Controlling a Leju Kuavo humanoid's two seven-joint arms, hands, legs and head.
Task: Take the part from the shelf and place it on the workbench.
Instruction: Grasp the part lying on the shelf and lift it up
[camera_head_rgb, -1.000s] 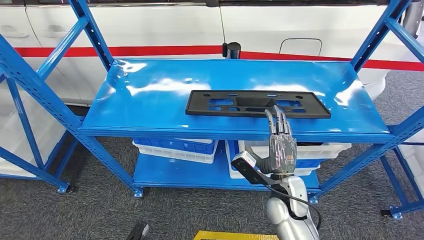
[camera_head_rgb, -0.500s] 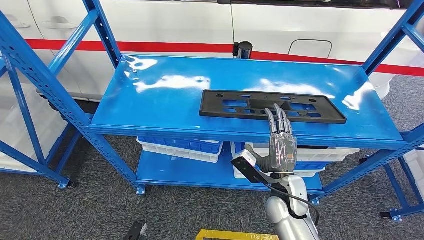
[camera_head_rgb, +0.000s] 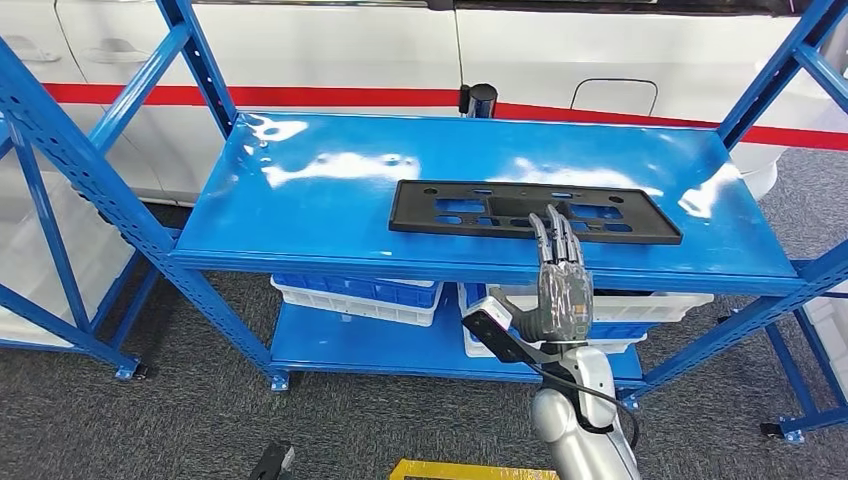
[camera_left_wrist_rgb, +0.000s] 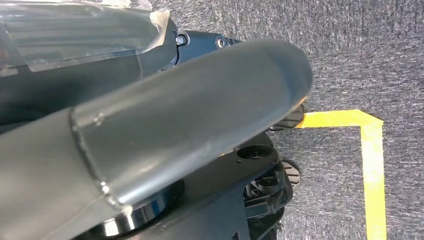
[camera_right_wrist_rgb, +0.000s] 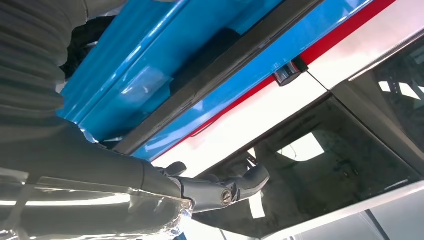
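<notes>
The part (camera_head_rgb: 500, 205) is a flat black rectangular plate with cut-outs, lying on the blue top level of the shelf (camera_head_rgb: 330, 200), right of centre near the front edge. My right hand (camera_head_rgb: 562, 285) is raised in front of that edge with its fingers straight and apart, holding nothing; its fingertips overlap the part's near edge. In the right wrist view the thumb (camera_right_wrist_rgb: 220, 187) sticks out free, and the part's dark edge (camera_right_wrist_rgb: 225, 75) runs along the blue shelf. The left wrist view catches a bit of my left hand's cover (camera_left_wrist_rgb: 75, 30); its fingers are hidden.
Blue shelf uprights stand at the left (camera_head_rgb: 90, 170) and right (camera_head_rgb: 780, 60). White and blue bins (camera_head_rgb: 355, 295) sit on the lower level. A white vehicle with a red stripe (camera_head_rgb: 600, 60) is behind. Yellow floor tape (camera_head_rgb: 470, 470) lies near my feet.
The whole picture has shifted a little, so the camera moved. My right hand stays raised at the part's near edge, holding nothing.
</notes>
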